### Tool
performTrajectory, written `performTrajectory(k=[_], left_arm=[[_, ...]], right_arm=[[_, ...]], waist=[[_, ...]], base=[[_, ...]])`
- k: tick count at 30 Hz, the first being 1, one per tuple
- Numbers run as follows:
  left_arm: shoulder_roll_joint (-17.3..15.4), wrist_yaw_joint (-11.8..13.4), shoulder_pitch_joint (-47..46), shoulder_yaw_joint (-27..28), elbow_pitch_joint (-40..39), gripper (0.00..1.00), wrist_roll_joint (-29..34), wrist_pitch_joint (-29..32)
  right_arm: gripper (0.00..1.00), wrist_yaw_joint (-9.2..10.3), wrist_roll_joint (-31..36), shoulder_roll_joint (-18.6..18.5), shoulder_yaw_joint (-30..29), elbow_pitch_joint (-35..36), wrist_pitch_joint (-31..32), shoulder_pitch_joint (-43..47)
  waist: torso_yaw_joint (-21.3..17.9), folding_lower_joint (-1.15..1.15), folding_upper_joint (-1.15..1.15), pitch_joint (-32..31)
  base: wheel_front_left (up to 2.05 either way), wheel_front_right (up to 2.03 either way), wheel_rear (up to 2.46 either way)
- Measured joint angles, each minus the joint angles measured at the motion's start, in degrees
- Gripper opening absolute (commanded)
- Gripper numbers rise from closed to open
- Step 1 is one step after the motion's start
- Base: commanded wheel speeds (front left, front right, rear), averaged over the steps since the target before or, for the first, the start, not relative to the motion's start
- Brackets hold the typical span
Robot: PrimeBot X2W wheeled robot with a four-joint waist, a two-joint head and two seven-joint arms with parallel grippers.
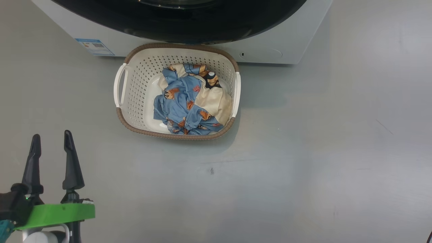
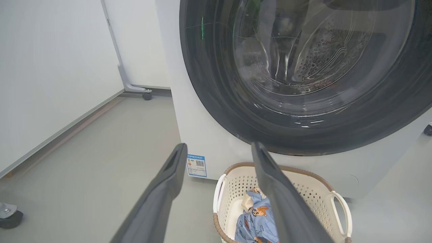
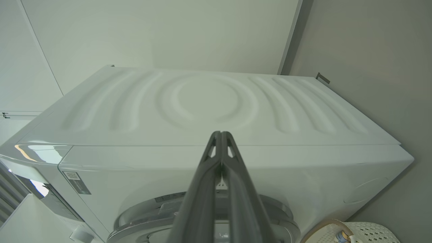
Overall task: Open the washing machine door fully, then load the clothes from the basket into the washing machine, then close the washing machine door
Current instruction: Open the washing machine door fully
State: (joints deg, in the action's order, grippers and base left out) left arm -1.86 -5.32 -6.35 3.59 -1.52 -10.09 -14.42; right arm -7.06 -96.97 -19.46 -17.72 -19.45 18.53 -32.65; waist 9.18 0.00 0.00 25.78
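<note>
The white washing machine [image 1: 276,44] stands at the top of the head view, its glossy black washing machine door [image 1: 182,23] lying flat against the front. Just before it on the floor sits the basket [image 1: 135,125], holding the blue and cream bear-print clothes [image 1: 189,101]. My left gripper [image 1: 50,138] is open and empty at the lower left, well short of the basket. In the left wrist view its fingers [image 2: 162,189] frame the door [image 2: 209,84] and the basket [image 2: 314,189]. My right gripper [image 3: 221,133] is shut on nothing, pointing at the machine's ribbed white panel [image 3: 202,101].
Grey floor spreads around the basket on the left, right and near side. A blue sticker [image 2: 196,165] marks the machine's lower corner. A white wall panel on a castor [image 2: 146,96] stands to the machine's left, and another castor [image 2: 10,217] sits near my left arm.
</note>
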Motion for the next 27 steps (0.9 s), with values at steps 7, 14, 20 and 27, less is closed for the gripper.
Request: performTrajectory(k=[7, 14, 20, 27], left_arm=[[0.01, 0.01, -0.20, 0.46, -1.48, 1.00, 0.05, -0.25], [0.04, 0.47, -1.27, -0.67, -1.82, 1.00, -0.05, -0.25], [0.08, 1.09, -1.41, -1.00, -1.86, 1.00, -0.63, -0.25], [0.09, 2.04, -1.41, -1.72, -2.15, 1.00, -2.08, -0.25]], right_arm=[[0.00, 0.00, 0.83, -0.33, 3.74, -0.12, 2.68, -7.46], [0.00, 0.00, 2.08, 0.46, 9.37, 0.52, 6.99, -14.27], [0.00, 0.00, 2.64, 1.98, 11.44, 1.13, 8.45, -17.86], [0.00, 0.00, 3.20, 1.81, 12.90, 0.92, 10.06, -19.54]], waist=[[0.77, 0.00, 0.00, 3.35], [1.62, 0.01, 0.00, 6.13], [2.92, 0.00, 0.00, 6.85], [4.85, 0.00, 0.00, 7.69]], base=[[0.00, 0.00, 0.00], [0.00, 0.00, 0.00], [0.00, 0.00, 0.00], [0.00, 0.00, 0.00]])
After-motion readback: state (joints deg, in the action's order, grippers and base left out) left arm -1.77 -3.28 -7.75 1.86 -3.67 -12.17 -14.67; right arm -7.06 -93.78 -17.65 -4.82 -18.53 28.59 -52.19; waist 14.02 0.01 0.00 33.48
